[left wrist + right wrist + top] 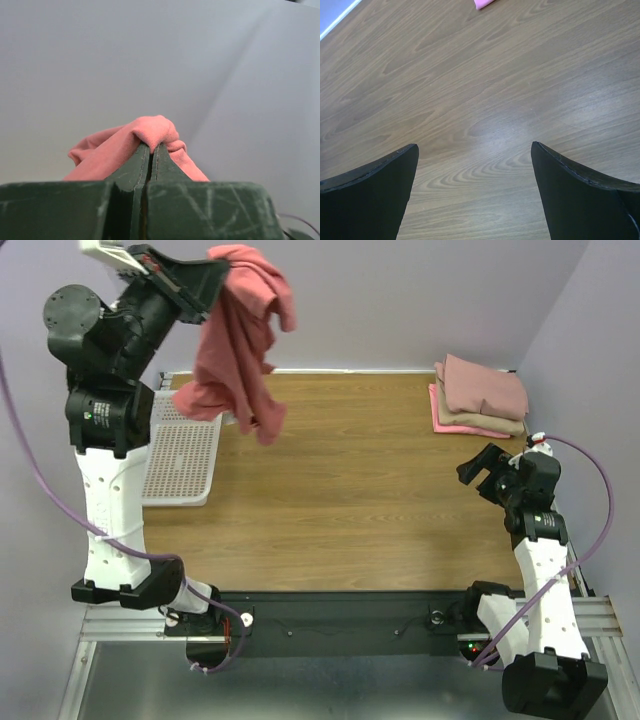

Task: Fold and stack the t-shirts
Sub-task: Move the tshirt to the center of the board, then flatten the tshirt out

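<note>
I see left gripper [212, 275] pinching coral-red shirt [238, 355] aloft at table's [350, 510] 10 o'clock | shirt dangles lengthwise toward 6 | right gripper [487, 468] spread, well apart, at shirt's 4 o'clock

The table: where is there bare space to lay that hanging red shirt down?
The wooden middle of the table is bare, between the white basket on the left and the folded stack in the far right corner. It is tighter by that stack, where the open right gripper hangs.
</note>
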{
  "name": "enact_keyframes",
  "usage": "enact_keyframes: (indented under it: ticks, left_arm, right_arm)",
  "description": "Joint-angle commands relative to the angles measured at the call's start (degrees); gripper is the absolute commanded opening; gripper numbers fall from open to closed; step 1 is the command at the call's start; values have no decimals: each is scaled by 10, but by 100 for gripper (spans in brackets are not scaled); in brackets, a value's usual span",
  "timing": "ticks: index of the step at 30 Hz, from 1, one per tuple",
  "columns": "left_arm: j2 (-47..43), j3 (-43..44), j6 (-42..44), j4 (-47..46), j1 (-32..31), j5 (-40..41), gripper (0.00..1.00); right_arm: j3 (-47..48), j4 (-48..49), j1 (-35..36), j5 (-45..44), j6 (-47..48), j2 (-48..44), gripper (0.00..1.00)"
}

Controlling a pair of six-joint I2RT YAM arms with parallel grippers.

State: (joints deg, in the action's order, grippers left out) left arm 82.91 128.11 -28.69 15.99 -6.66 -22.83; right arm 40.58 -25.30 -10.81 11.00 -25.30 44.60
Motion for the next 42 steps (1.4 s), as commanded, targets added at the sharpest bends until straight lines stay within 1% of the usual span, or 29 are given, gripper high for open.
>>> enact_keyframes:
  ticks: [1, 2, 3, 5, 7, 8, 9, 10, 11, 12, 13, 14, 16, 17, 19, 20, 21, 25, 27, 29, 30, 31, 32, 35, 37, 38, 39, 41, 42]
  left_arm:
    - [-8, 2, -20, -106, -84, -116, 0]
    - [-7, 0, -19, -113, -102, -119, 0]
    - [-8, -9, -19, -122, -137, -115, 0]
    - [-15, -36, -15, -134, -165, -108, 0]
    - [-39, -86, -24, -156, -191, -77, 0]
    - [-49, -145, -26, -172, -193, -59, 0]
    - [-72, -184, -41, -177, -193, 5, 0]
    - [-85, -225, -40, -177, -193, 46, 0]
    - [-96, -314, -39, -173, -192, 95, 0]
    - [-117, -361, -60, -164, -192, 221, 4]
    - [-123, -446, -80, -134, -188, 287, 30]
    - [-125, -483, -102, -114, -180, 328, 50]
    - [-113, -540, -144, -62, -149, 349, 98]
    - [-103, -574, -151, -43, -142, 344, 98]
    - [-70, -585, -150, -9, -139, 340, 99]
    - [-61, -588, -150, 24, -139, 343, 99]
    - [-55, -595, -149, 31, -140, 342, 98]
    - [-78, -645, -159, 31, -143, 338, 99]
    - [-96, -678, -170, 32, -150, 343, 99]
    - [-107, -711, -174, 33, -156, 345, 99]
    - [-116, -722, -182, 33, -162, 340, 99]
    - [-121, -733, -182, 33, -167, 335, 99]
    - [-123, -751, -182, 34, -172, 328, 99]
    - [-132, -785, -182, 36, -202, 301, 99]
    - [-135, -806, -204, 28, -232, 291, 99]
    - [-130, -827, -210, 22, -263, 290, 98]
    - [-128, -840, -219, 14, -273, 288, 98]
    - [-119, -893, -227, -51, -285, 253, 98]
    - [-116, -894, -227, -51, -285, 253, 98]
  right_arm:
    - [16, 18, 1, 7, 5, -9, 100]
    - [17, 17, 1, 6, 4, -12, 100]
    - [18, 17, 1, 6, 4, -14, 100]
    - [18, 17, 1, 5, 4, -15, 100]
    - [19, 17, 1, -3, 1, -21, 100]
    - [19, 17, 1, -5, -2, -23, 100]
    - [19, 16, 1, -12, -3, -28, 100]
    - [20, 15, 1, -15, -5, -31, 100]
    - [20, 14, 1, -17, -5, -34, 100]
    - [20, 10, 1, -23, -5, -40, 100]
    - [21, 8, 1, -26, -6, -41, 100]
    - [24, 3, 1, -28, -6, -42, 100]
    - [29, -10, 1, -38, -5, -37, 100]
    - [31, -14, 2, -38, -3, -35, 100]
    - [31, -17, 2, -17, 0, -30, 100]
    - [29, -18, 2, -6, -1, -28, 100]
    - [25, -18, 2, 7, -4, -26, 100]
    - [8, -23, 3, 68, -14, -20, 100]
    - [3, -33, 18, 90, -15, -1, 100]
    - [-9, -40, 71, 72, -19, 9, 100]
    - [-14, -41, 98, 30, -33, 15, 100]
    - [-22, -41, 133, 6, -41, 19, 100]
    - [-23, -42, 201, -16, -51, 22, 100]
    - [-27, -63, 296, -89, -90, 38, 100]
    - [-44, -84, 320, -107, -127, 36, 100]
    - [-67, -92, 335, -107, -151, 34, 100]
    - [-80, -97, 338, -103, -163, 31, 100]
    - [-107, -112, 342, -63, -182, 9, 100]
    - [-110, -121, 342, -63, -186, 9, 100]
